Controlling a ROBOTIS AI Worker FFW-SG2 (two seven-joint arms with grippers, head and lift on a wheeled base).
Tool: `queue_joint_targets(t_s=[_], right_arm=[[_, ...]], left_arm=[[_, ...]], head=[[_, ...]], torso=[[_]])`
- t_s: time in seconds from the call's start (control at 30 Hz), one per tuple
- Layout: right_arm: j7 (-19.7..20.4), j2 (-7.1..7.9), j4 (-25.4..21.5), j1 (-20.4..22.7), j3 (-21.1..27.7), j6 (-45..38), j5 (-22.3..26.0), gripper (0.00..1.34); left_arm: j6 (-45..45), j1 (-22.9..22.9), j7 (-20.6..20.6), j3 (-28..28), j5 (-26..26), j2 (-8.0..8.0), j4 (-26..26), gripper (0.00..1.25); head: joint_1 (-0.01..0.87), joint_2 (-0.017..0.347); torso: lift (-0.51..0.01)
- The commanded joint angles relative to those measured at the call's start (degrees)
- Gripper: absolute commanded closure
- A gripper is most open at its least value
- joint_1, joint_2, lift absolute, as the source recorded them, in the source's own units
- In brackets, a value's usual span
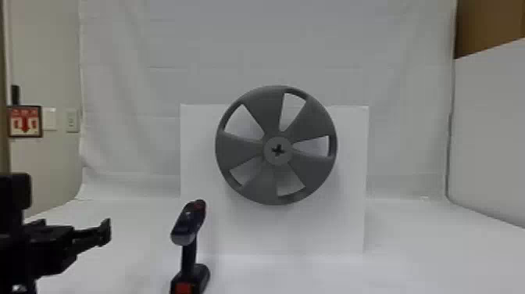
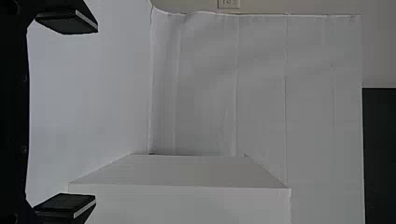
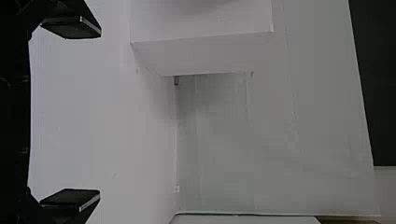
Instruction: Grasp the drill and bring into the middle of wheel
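- The black left gripper (image 1: 103,233) holds its two flat fingers (image 2: 65,204) wide apart;
- one finger overlaps a white, flat-sided, box-like stand (image 2: 182,171);
- a smooth white surface (image 2: 88,93) meets a creased white cloth backdrop (image 2: 205,84);
- beyond the backdrop, a dark flat panel (image 2: 379,154) adjoins a pale wall (image 2: 379,46).

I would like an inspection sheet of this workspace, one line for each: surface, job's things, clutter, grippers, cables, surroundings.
Surface: white, smooth worktop.
Job's things: pistol-grip drill upright near the front, left of the wheel; grey five-spoke wheel facing forward at the front of a white box, cross-shaped opening at its centre; drill not yet there.
Clutter: one tiny pale piece at the back right, too small to identify.
Grippers: left gripper left of the drill, not touching it, jaws open and unloaded; right gripper jaws open and unloaded.
Cables: nothing seen.
Surroundings: white backdrop behind; red-and-white sign on the left wall.
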State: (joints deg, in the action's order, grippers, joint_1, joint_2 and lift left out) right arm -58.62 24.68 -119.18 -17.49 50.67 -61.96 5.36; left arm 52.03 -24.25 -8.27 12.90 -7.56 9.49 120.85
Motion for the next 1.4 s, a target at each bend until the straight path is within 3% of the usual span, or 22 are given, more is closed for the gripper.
queue_joint_targets(t_s=[0.0,1.37], right_arm=[[0.0,0.02,0.0,0.0,0.0,0.0,0.0,0.09],[0.0,1.07,0.0,0.0,-0.5,-0.1,0.6,0.09]], left_arm=[[0.0,0.0,0.0,-0.1,0.0,0.0,0.0,0.0],[0.9,0.1,-0.3,0.1,-0.1,0.0,0.3,0.0]], head=[[0.054,0.031],[0.054,0.031]], torso=[[-0.403],[-0.403]])
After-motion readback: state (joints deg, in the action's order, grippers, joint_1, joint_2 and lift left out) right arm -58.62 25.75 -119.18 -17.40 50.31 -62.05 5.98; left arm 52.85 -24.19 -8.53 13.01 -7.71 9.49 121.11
